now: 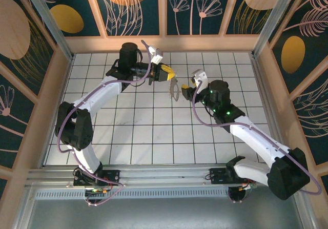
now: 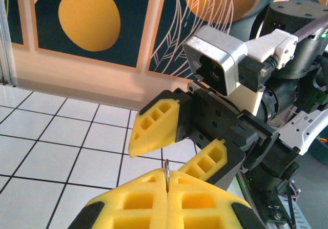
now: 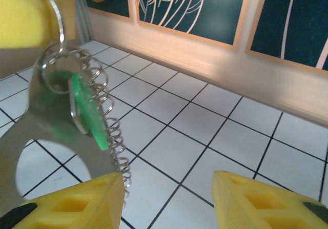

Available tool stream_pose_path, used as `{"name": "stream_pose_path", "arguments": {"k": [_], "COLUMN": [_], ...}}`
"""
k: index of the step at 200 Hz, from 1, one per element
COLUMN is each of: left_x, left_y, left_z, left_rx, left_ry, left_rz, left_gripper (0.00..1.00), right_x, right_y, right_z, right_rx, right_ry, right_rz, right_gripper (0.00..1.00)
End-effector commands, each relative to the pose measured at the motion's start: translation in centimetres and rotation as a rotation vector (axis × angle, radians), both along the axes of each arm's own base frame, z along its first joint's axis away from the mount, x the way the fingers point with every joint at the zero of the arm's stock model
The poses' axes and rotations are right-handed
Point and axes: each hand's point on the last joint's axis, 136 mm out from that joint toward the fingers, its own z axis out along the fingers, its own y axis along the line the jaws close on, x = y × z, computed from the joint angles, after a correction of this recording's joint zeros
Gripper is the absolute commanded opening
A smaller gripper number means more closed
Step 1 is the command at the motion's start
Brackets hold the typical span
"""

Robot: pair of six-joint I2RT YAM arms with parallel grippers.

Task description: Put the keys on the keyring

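My left gripper (image 1: 168, 76) is raised over the back middle of the table, shut on the keyring (image 1: 174, 91). In the left wrist view the thin ring (image 2: 167, 171) stands edge-on, pinched between the closed yellow fingers (image 2: 128, 198). In the right wrist view the wire ring (image 3: 55, 20) hangs from the left finger. A green-headed key (image 3: 88, 112), a flat silvery piece (image 3: 32, 137) and a coiled spring (image 3: 111, 137) dangle from it. My right gripper (image 3: 169, 190) is open just beside the hanging cluster with nothing between its fingers. It faces the left gripper (image 2: 167, 180) closely.
White tiled floor (image 1: 154, 131) lies below both arms. The wooden back wall (image 1: 164, 43) with dark floral panels is close behind the grippers, and side walls stand left and right. The right arm's wrist camera and body (image 2: 220, 67) crowd the space ahead of the left gripper.
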Motion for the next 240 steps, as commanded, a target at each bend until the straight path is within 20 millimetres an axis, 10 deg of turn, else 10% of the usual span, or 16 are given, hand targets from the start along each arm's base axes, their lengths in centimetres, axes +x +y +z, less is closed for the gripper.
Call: {"name": "stream_pose_path", "arguments": {"k": [1, 97, 240], "left_x": [-1.0, -1.4, -1.8], "left_y": [-0.1, -0.3, -0.3], "left_z": [2.0, 2.0, 1.9], "left_rx": [-0.028, -0.027, -0.024], "left_ry": [-0.055, -0.049, -0.049], "left_rz": [-0.046, -0.059, -0.078], "left_gripper": [0.0, 0.0, 0.0], "right_x": [-0.8, -0.2, 0.8], "right_y": [0.6, 3.9, 3.4], "right_z": [2.0, 2.8, 3.9], "right_rx": [0.071, 0.101, 0.081], "right_ry": [-0.06, -0.077, -0.126], "right_rz": [0.048, 0.136, 0.097], "right_gripper": [0.49, 0.5, 0.42]}}
